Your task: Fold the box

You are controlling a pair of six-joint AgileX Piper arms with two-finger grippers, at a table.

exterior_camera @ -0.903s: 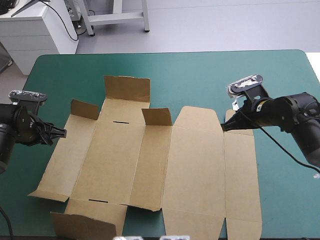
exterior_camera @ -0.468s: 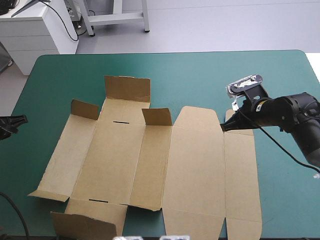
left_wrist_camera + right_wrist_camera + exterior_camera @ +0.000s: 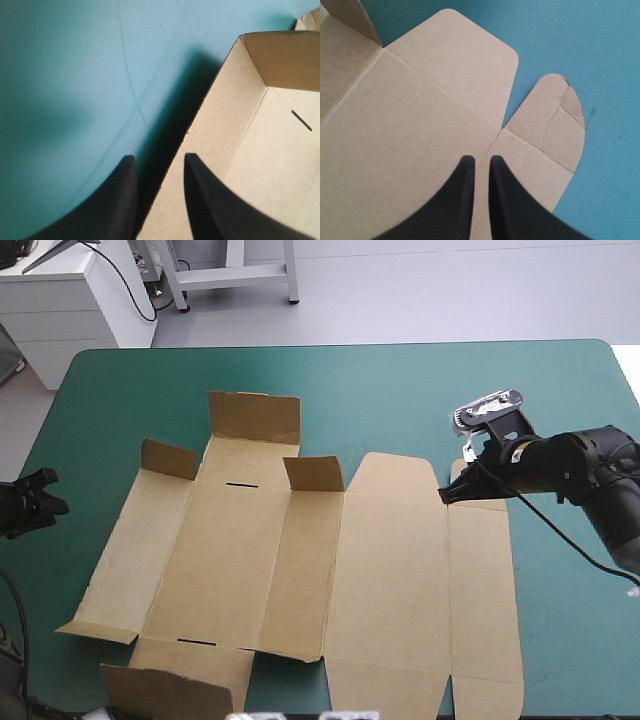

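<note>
Worktop (image 3: 400,390) with a teal-green cover. The brown box (image 3: 300,570) lies opened out across its middle and near side, mostly a flat sheet, not yet a tray. Base panel (image 3: 225,560) is left of centre, with two short dark slits (image 3: 241,484), one toward the far end and one toward the near. Far flap (image 3: 255,418) stands upright, and two small corner tabs (image 3: 168,458) either side of the base's far end are raised too. Near flap (image 3: 170,692) is tilted up at the worktop's near edge. The broad lid panel (image 3: 385,570) and a narrow strip (image 3: 483,590) beyond it lie flat on the right. Left end effector (image 3: 52,492) sits at the worktop's left edge, apart from the box. Its black fingers stand open with a clear gap, nothing between them (in the wrist view the box's left edge runs ahead of that gap). Right end effector (image 3: 444,495) has its tips well above the crease between lid panel and strip, near their far end. Its fingers are all but closed, a thin slit between them, and no board is visibly pinched. A small rounded tab (image 3: 555,130) lies just ahead of it.
</note>
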